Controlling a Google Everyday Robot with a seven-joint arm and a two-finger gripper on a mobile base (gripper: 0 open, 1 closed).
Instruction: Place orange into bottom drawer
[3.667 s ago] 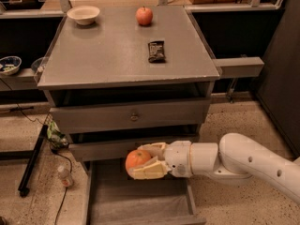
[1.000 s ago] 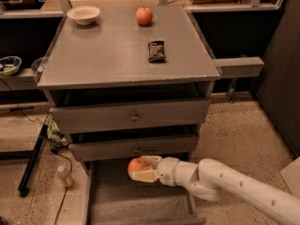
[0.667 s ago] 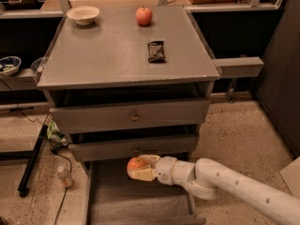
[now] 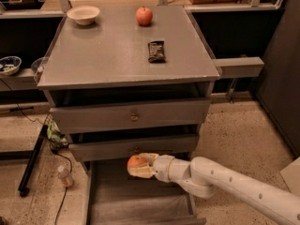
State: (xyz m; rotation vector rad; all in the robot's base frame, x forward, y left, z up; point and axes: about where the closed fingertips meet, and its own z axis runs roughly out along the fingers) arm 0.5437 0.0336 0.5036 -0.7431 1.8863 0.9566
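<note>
The orange (image 4: pixel 136 161) is round and bright and sits between the pale fingers of my gripper (image 4: pixel 139 166). The gripper is shut on it and holds it just under the front of the middle drawer, above the back of the open bottom drawer (image 4: pixel 140 203). The bottom drawer is pulled out and shows a plain grey floor. My white arm reaches in from the lower right.
On the grey cabinet top (image 4: pixel 112 55) stand a redder apple (image 4: pixel 144 16), a pale bowl (image 4: pixel 83 14) and a dark snack packet (image 4: pixel 156 51). The two upper drawers (image 4: pixel 133 117) have small knobs. A small bottle (image 4: pixel 64 176) and a cable lie on the floor at the left.
The gripper with the orange has moved lower and further in, toward the back of the open bottom drawer. In the last second it has hardly moved.
</note>
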